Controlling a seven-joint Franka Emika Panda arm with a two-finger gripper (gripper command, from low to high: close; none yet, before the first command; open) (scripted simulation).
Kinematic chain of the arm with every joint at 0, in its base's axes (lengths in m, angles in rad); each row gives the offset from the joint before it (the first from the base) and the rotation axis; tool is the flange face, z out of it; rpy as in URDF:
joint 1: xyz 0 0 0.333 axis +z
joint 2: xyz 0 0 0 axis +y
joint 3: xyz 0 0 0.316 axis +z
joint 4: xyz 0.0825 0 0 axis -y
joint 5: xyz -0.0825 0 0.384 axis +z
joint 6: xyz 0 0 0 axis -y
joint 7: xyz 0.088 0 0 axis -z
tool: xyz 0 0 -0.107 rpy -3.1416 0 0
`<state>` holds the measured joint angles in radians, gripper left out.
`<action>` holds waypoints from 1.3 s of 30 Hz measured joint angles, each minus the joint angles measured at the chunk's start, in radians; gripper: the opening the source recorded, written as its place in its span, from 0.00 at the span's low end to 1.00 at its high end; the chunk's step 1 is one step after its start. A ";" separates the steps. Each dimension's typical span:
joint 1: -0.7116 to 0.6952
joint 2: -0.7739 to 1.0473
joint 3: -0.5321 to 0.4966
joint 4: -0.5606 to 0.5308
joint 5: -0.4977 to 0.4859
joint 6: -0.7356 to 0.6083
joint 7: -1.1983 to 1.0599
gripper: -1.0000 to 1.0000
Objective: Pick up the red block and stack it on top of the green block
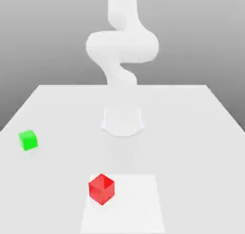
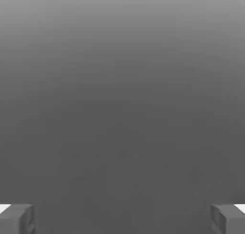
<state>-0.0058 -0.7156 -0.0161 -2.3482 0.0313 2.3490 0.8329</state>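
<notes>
At lower centre of the exterior view, red block (image 1: 101, 189) resting on the table (image 1: 191, 132), one corner turned toward the camera, sitting at the left edge of a paler rectangular patch (image 1: 134, 204) on the tabletop. At middle left of that view, green block (image 1: 28, 139) also flat on the table, near its left edge, well apart from the red block and looking a little smaller. Between the two blocks, bare white surface, nothing standing in the way. At centre of the exterior view, behind both blocks, round white base (image 1: 122, 121) of the arm (image 1: 122, 46), rising and bending through the upper middle of the frame and running off the top edge; base well apart from either block. Around and behind the table, plain grey background. In the hand view, gripper (image 2: 122, 219) seen by its two grey fingertips (image 2: 16, 218) at the lower left and lower right corners of the frame, set far apart, spread wide and released. Between them, plain grey surface, no block within the gap and nothing touching either pad. Holding nothing. Red block not yet lifted, green block bare on top.
</notes>
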 joint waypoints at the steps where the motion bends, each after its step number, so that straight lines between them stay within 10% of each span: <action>1: -0.003 0.041 -0.006 -0.022 0.015 0.023 0.016 0.50; 19: -0.105 0.703 -0.012 -0.392 -0.001 0.410 0.462 0.50; 26: -0.115 0.949 -0.003 -0.381 -0.011 0.615 0.491 0.50; 27: -0.118 0.969 0.000 -0.378 -0.009 0.631 0.490 0.00; 39: -0.114 0.808 -0.008 -0.401 -0.030 0.496 0.505 0.00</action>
<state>-0.1198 0.0923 -0.0243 -2.7491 0.0016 2.8446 1.3375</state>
